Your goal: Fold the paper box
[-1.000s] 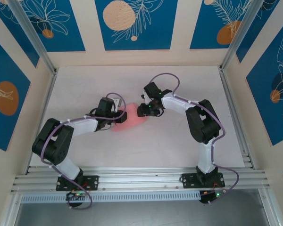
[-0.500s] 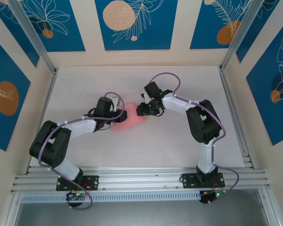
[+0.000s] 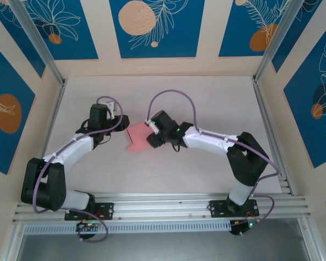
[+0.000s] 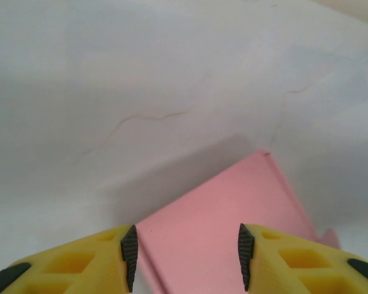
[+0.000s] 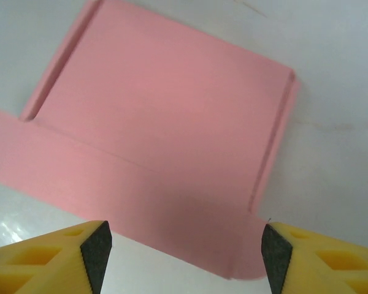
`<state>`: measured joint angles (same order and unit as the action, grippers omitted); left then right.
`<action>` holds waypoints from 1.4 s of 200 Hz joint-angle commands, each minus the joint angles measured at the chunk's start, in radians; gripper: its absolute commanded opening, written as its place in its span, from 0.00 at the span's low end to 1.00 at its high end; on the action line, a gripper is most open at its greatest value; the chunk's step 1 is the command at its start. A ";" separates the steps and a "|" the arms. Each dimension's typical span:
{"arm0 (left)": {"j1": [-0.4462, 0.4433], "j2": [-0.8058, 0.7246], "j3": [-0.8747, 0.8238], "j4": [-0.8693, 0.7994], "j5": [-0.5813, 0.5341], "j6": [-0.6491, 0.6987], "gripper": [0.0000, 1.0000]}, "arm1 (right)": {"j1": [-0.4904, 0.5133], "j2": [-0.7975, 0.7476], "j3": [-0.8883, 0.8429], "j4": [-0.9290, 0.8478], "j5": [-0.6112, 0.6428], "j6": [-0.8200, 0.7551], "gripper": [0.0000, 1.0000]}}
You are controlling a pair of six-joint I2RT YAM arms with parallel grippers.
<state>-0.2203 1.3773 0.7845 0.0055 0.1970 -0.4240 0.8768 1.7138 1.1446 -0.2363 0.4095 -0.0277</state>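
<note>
Where the two arms are bolted to the aluminium rail (image 3: 163, 202) at the near edge of the table (image 3: 228, 98), the left arm (image 3: 70, 149) leans up and to the right. The right arm (image 3: 212, 142) bends far over to the left, so both wrists come together a little left of the table's middle. The paper box (image 3: 137, 136) lies there as a partly folded pink cut-out sheet on the white surface, well apart from every edge of the table. From above, one claw sits just beside the sheet's left side and the other at its right side.

In the left wrist view, the left gripper (image 4: 187, 257) has its yellow, black-padded fingers (image 4: 129, 254) moderately apart and gripping nothing. Part of the pink sheet lies flat below the gap and runs away to the right, with a small tab at its right edge.

In the right wrist view, the right gripper (image 5: 184, 248) stands wide and empty over the sheet's near long flap. A crease parts that flap from the main panel, and narrow creased strips line both short sides.

Beyond the sheet the table is bare white, with a few fine cracks. Cream walls with blue floral panels (image 3: 152, 27) rise at the far edge.
</note>
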 commanded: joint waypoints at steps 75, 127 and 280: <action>0.093 0.032 -0.050 0.026 0.125 -0.060 0.49 | 0.126 0.075 -0.181 0.447 0.244 -0.529 0.70; 0.102 0.035 -0.049 0.030 0.130 -0.062 0.49 | 0.148 0.110 -0.173 0.463 0.223 -0.561 0.72; 0.116 0.011 -0.063 0.028 0.134 -0.058 0.49 | 0.143 0.174 -0.160 0.506 0.191 -0.592 0.56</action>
<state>-0.1223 1.4094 0.7376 0.0216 0.3145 -0.4736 1.0252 1.8660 0.9501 0.2249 0.6174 -0.5972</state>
